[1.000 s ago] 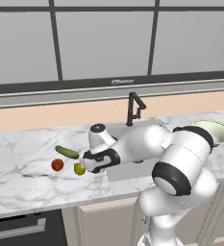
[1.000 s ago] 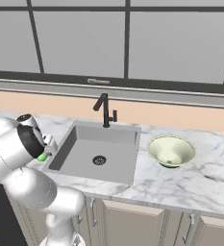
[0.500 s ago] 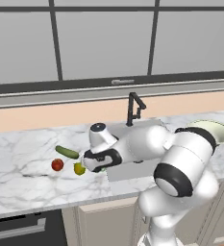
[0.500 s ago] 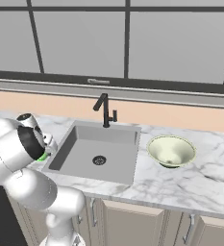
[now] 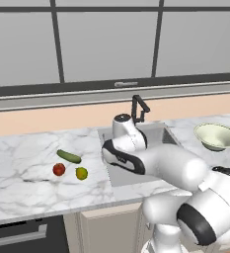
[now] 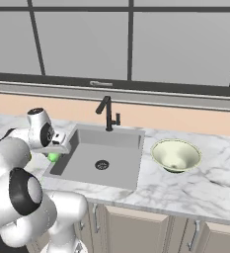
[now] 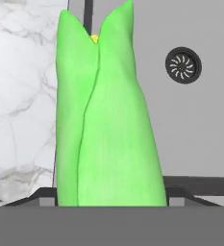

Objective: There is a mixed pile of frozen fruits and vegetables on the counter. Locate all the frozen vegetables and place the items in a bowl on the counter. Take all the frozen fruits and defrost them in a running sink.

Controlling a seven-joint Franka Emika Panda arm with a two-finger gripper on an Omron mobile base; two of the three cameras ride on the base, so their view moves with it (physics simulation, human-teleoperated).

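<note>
You will find nothing to read here — no words, labels, brand marks or numbers on any surface you are shown.

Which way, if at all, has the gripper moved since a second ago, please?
Yes: the gripper, holding the light-green vegetable, has moved up and toward the sink.

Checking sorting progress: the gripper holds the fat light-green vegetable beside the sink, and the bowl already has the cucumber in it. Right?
Not quite. The bowl is empty in the right base view; the cucumber lies on the counter in the left base view. The gripper does hold the light-green vegetable at the sink edge.
</note>
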